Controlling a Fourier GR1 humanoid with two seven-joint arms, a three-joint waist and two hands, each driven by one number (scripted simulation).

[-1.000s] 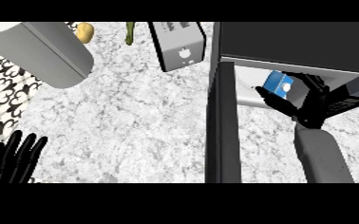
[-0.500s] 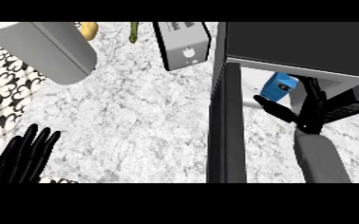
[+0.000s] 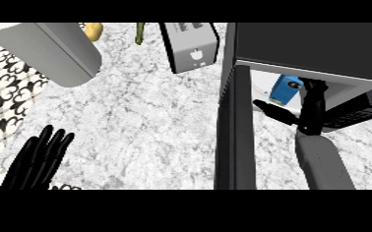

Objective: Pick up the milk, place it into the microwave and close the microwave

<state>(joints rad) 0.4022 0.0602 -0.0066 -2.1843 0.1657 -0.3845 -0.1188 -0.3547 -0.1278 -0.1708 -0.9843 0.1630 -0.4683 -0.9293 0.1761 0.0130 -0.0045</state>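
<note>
Right hand (image 3: 311,109) is reaching into the microwave (image 3: 305,49), fingers spread and straight, holding nothing. The blue milk (image 3: 285,88) stands inside just beside the fingertips, door (image 3: 234,128) wide open. Left hand (image 3: 40,159) rests flat at lower left, fingers straight.

On my feed, my right forearm (image 3: 325,161) is a smooth, rounded dark-grey shell with no markings, screws or cables that I can make out, narrowing a little where it joins the wrist. My right hand (image 3: 312,112) is matte black all over, with slim, tapering fingers (image 3: 317,98) and a slim pointed thumb (image 3: 274,112). My left hand (image 3: 38,162) is the same plain black, its long fingers rounded at the tips, and no forearm shows behind it.
</note>
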